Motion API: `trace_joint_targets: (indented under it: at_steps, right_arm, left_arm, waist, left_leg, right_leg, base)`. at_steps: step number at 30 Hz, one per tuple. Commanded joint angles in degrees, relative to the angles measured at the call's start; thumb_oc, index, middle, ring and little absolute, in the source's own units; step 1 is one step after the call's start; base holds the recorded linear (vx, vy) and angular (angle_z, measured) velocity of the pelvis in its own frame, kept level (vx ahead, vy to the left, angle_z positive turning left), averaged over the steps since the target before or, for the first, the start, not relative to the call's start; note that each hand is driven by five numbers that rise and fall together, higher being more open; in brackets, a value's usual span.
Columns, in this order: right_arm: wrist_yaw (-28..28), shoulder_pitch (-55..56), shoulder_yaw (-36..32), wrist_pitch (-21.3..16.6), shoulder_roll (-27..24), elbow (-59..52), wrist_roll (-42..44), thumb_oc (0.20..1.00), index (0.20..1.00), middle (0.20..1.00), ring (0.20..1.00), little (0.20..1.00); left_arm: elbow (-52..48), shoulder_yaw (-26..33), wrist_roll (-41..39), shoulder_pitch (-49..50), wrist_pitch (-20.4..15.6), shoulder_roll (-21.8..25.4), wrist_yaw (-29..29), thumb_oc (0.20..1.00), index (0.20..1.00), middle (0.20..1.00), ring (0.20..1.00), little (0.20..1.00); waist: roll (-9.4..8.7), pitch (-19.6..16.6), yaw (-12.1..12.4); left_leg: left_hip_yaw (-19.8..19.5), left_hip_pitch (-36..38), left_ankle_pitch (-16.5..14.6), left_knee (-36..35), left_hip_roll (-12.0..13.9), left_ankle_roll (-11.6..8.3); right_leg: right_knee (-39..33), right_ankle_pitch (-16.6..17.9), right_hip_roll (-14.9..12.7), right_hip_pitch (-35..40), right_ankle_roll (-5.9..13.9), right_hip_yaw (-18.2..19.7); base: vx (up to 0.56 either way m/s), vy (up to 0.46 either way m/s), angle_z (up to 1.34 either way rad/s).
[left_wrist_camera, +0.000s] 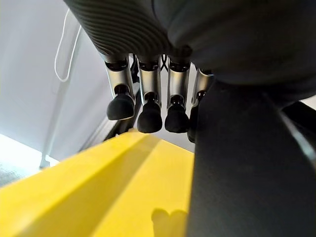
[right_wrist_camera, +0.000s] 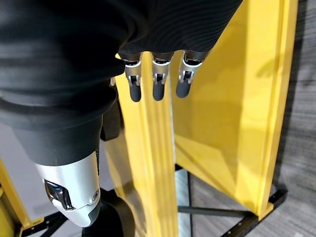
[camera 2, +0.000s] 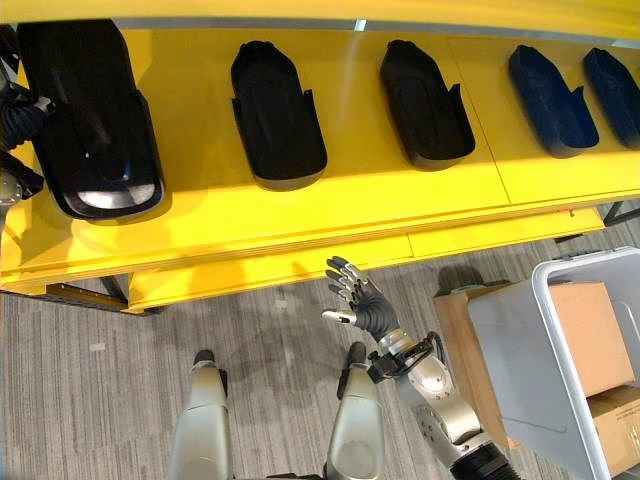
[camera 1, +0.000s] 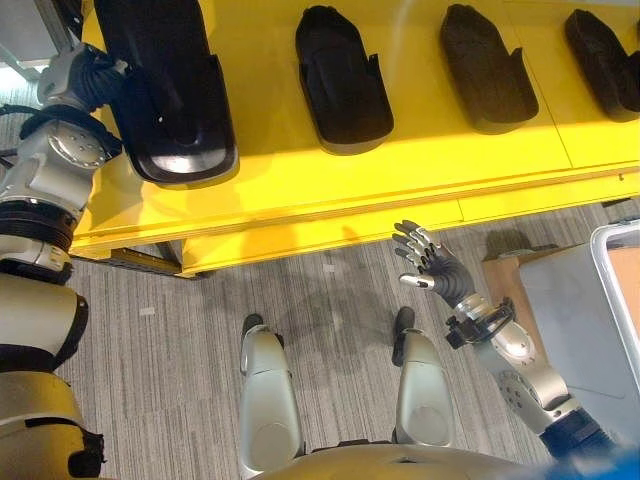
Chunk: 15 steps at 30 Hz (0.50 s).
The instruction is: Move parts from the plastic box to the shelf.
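A large black moulded part [camera 1: 165, 80] lies on the yellow shelf [camera 1: 420, 170] at its left end. My left hand [camera 1: 88, 76] reaches to that part's left edge; in the left wrist view its fingers [left_wrist_camera: 148, 98] curl down right beside the part [left_wrist_camera: 247, 163]. My right hand [camera 2: 362, 303] hovers open and empty below the shelf's front edge, over the floor, with its fingers [right_wrist_camera: 155, 81] straight. The grey plastic box [camera 2: 520, 350] stands at the right, beside my right arm.
Four more parts, two black and two dark blue, lie in a row along the shelf. Cardboard boxes [camera 2: 590, 335] sit inside the plastic box, and a cardboard piece [camera 2: 455, 330] lies beneath it. Grey striped floor runs in front of the shelf.
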Motion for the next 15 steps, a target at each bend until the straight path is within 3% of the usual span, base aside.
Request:
trace_joint_targets:
  at_steps: [1, 15]
  right_arm:
    - [1.11, 1.1, -2.59, -2.56, -1.48, -2.72, 2.63, 1.0, 1.0, 1.0, 1.0, 1.0]
    - [1.64, 1.01, -2.78, -2.48, -2.11, -2.82, 3.04, 1.0, 1.0, 1.0, 1.0, 1.0]
  left_arm:
    - [-0.21, -0.43, 2.09, -4.25, -1.68, 3.65, 1.26, 0.2, 0.2, 0.2, 0.2, 0.2]
    - [4.75, -2.53, 1.23, -8.07, -1.71, 2.0, 1.11, 0.2, 0.2, 0.2, 0.2, 0.2]
  waist:
    - [0.37, -5.19, 0.49]
    - [0.2, -5.04, -0.12]
  left_leg:
    - [3.87, -0.62, -1.49, -0.02, -3.15, 7.2]
    - [4.19, -2.46, -1.81, 1.36, -2.76, 7.27]
  right_leg:
    - [4.23, -6.42, 2.14, 0.05, -4.55, -1.07]
    - [5.11, -6.55, 2.34, -1.84, -4.52, -0.56]
  base:
    - [0.0, 0.001, 0.04]
    - [0.0, 0.001, -0.01]
